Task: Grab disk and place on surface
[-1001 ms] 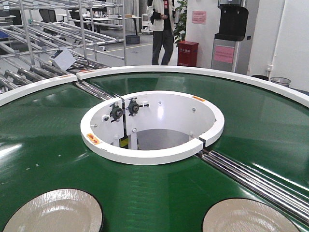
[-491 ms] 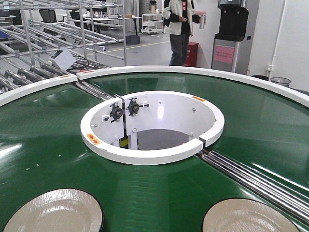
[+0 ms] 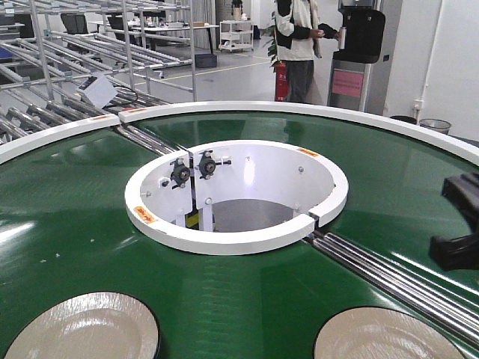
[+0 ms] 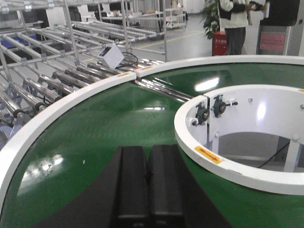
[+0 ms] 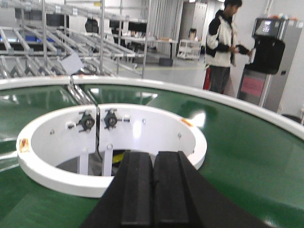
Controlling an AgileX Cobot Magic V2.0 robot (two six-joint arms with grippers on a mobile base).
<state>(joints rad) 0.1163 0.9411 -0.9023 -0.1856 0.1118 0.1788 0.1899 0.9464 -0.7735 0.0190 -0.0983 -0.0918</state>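
Two pale round disks lie on the green conveyor belt [image 3: 67, 224] at the front view's lower edge, one at left [image 3: 82, 329] and one at right [image 3: 385, 336]. Neither wrist view shows them. My left gripper [image 4: 149, 159] hovers over the belt beside the white inner ring, jaws pressed together with nothing in them. My right gripper [image 5: 153, 164] is also shut and empty, pointing at the ring's opening. A black part of the right arm [image 3: 458, 224] shows at the front view's right edge, above and beyond the right disk. The dark grey metal surface is out of view.
A raised white inner ring [image 3: 236, 243] surrounds the belt's central hole. Metal rollers [image 3: 397, 277] cross the belt at right, and a white outer rim [image 3: 299, 110] bounds it. Beyond are metal racks [image 3: 90, 45] and a person [image 3: 298, 45] at a water dispenser [image 3: 361, 52].
A black part of the right arm has come into the front view at its right edge. The person in the background has walked right to the dispenser. The disks have not visibly moved.
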